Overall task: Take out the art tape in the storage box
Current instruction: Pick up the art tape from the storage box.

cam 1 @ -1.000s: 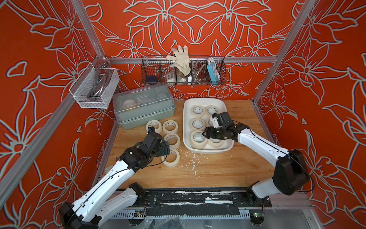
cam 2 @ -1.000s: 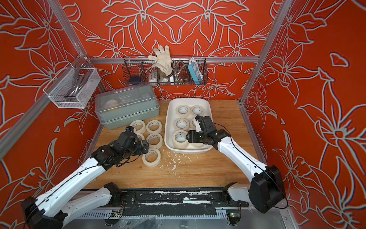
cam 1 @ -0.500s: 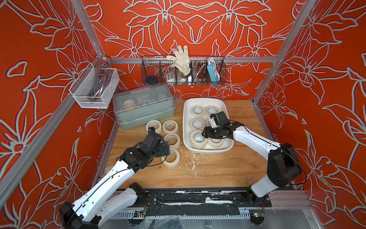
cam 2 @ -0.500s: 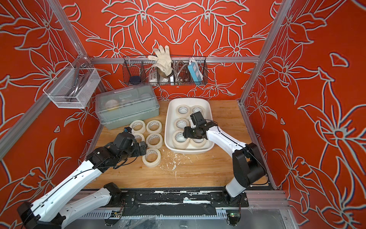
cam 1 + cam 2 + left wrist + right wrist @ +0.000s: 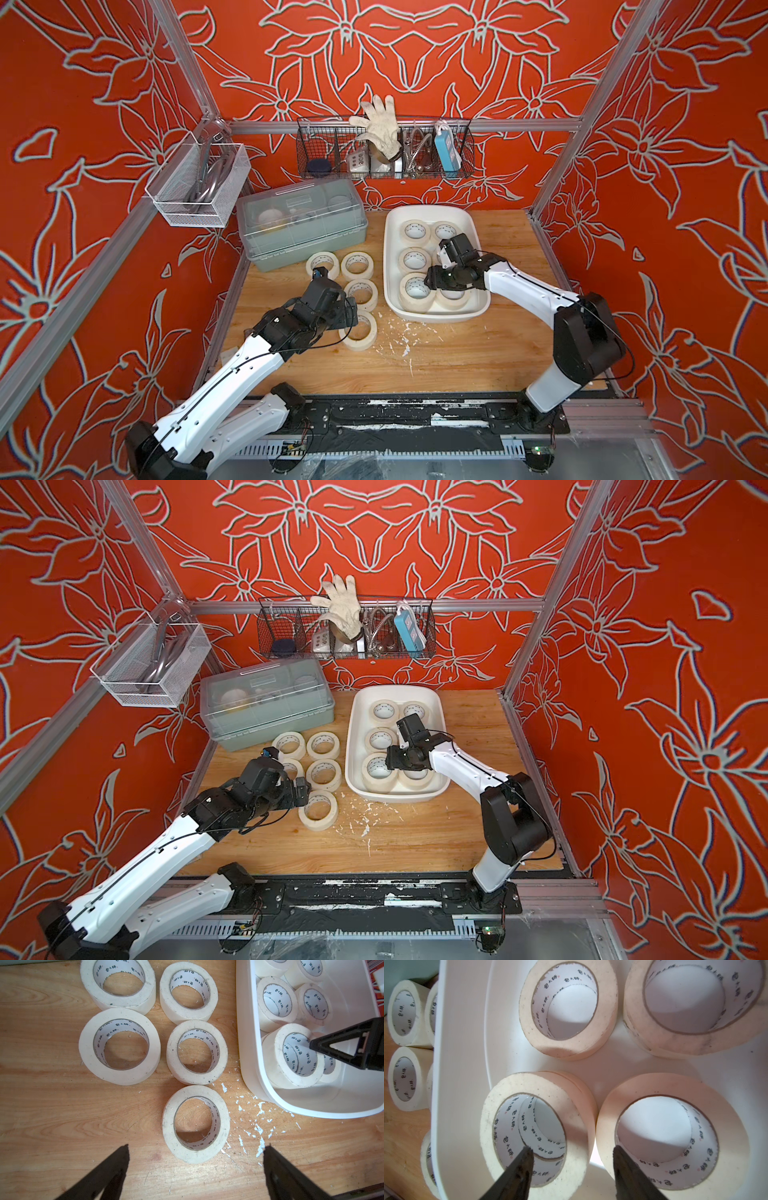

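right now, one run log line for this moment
left hand: open, empty, by five rolls on table | right hand: astride wall of stacked roll in storage box, grip unclear | task: box not yet emptied

bare table (image 5: pixel 457 365) along the front, tape rolls (image 5: pixel 223 1053) crowd beside storage box (image 5: pixel 390 257), grey-green box (image 5: pixel 299 237) behind them

White arm links (image 5: pixel 528 287), black joints (image 5: pixel 582 336) — thin black cables (image 5: pixel 226 371), black tapered claw fingers (image 5: pixel 108 1174)

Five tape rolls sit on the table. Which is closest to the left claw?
The single art tape roll on the robot's side of the square of four; it lies just ahead of the open left gripper.
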